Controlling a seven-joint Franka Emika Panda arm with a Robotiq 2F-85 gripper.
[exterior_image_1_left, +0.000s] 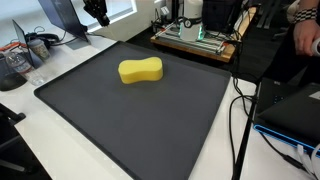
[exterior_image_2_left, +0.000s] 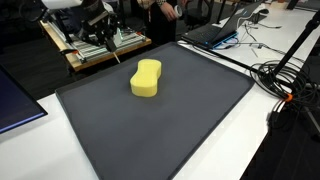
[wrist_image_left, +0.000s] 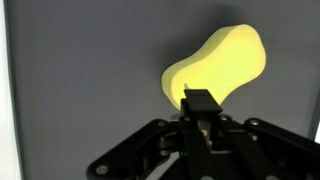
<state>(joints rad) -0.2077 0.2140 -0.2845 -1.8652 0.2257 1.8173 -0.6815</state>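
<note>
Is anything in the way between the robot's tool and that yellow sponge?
Nothing visible is. In an exterior view the tool hangs near the far edge of the dark mat, and only bare mat lies between it and the yellow sponge.

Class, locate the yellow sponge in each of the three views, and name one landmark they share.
In an exterior view: sponge upper middle, left of centre.
In an exterior view: sponge upper middle, slightly left of centre.
Wrist view: sponge upper right.
Shared landmark: the dark mat beneath it.
</note>
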